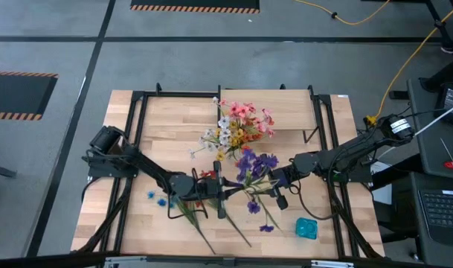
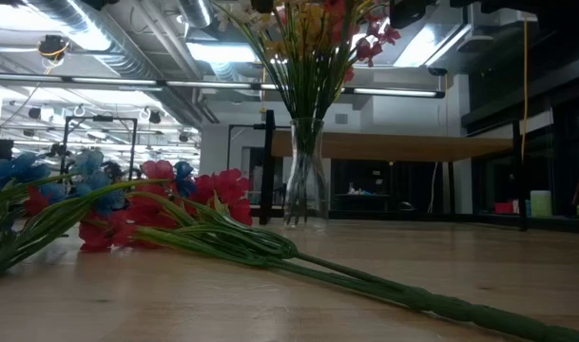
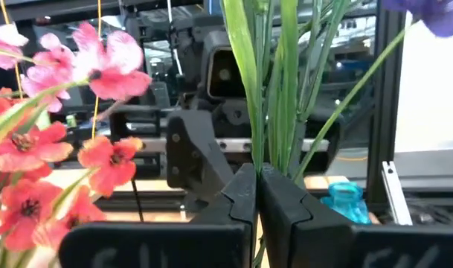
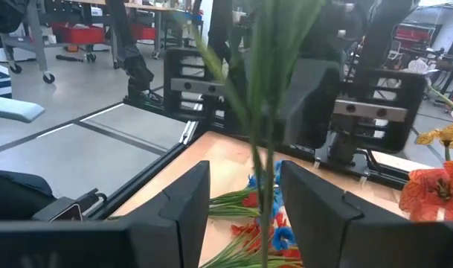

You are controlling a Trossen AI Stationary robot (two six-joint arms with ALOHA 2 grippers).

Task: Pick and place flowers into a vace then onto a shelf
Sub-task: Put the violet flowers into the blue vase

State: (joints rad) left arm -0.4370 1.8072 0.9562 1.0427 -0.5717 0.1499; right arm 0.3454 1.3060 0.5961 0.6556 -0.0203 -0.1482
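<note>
left gripper (image 3: 257, 195) pinching purple spray (image 1: 253, 165) stems — right gripper (image 4: 245, 205) parted around them

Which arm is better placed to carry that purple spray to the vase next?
Left, probably: the left pincer is shut on the purple spray stems, while the right pincer stands open around them.

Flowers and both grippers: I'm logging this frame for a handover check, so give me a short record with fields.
left gripper: fingers closed on green stems of the purple spray, mid-table
right gripper: fingers open, the same stems passing between them, facing the left gripper
vase: clear glass, upright on the tabletop, already holding mixed flowers
loose flowers: red and blue sprays lying flat on the table
shelf: raised board behind the vase, nothing visible on it
</note>
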